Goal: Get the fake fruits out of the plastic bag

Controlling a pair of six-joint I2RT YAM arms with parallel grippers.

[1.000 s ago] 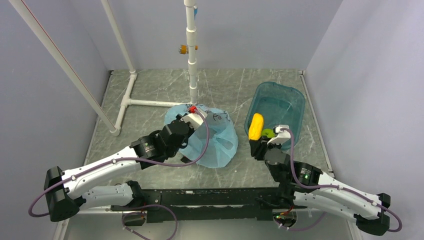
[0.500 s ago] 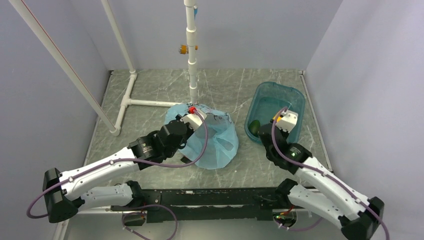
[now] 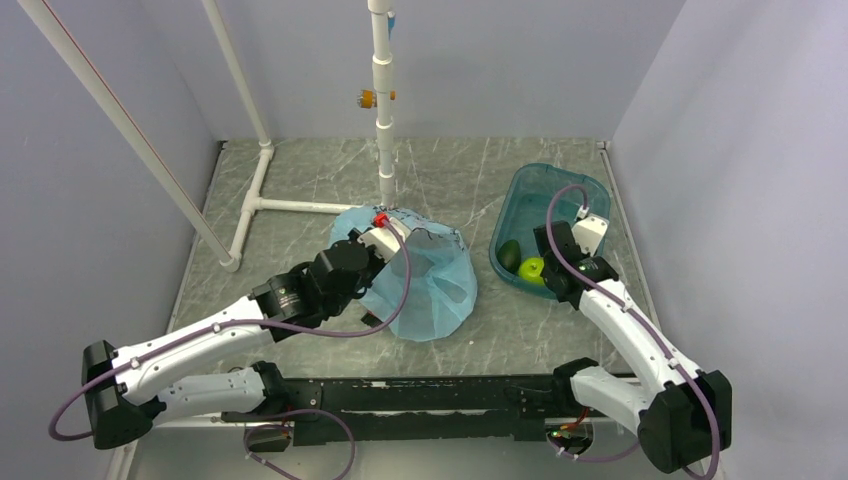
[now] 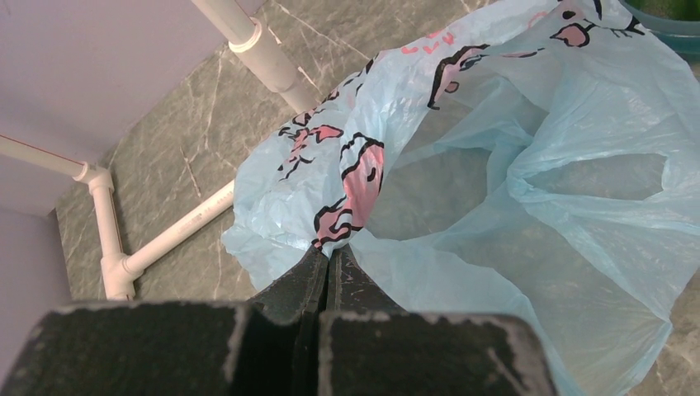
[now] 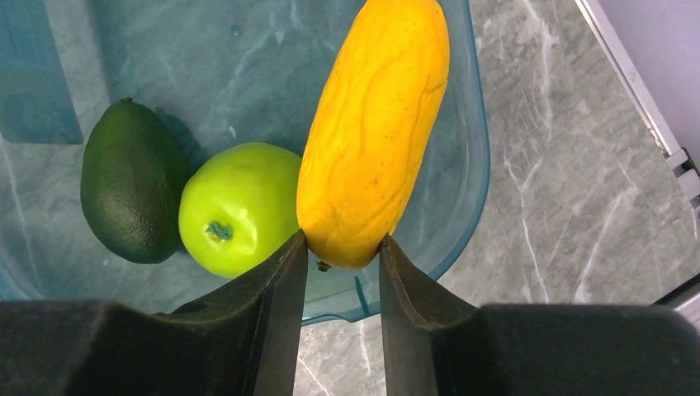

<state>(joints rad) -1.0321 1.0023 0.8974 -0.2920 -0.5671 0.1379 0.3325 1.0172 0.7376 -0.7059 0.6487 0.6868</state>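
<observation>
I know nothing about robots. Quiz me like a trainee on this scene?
1. True or false: the left gripper pinches the thin light blue plastic bag.
2. How many things lie loose in the rigid teal tub? A none; B two; C four.
3. Fill in: the right gripper grips the elongated plastic fruit, coloured ____.
Key: 1 true; 2 B, the dark green oval and the bright green apple; 3 yellow-orange.

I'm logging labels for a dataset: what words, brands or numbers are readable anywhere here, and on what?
No text here can be read.
On the thin light blue plastic bag: only a pink and black picture print, no legible letters.
On the black arm joints: small marks, too small to read.
</observation>
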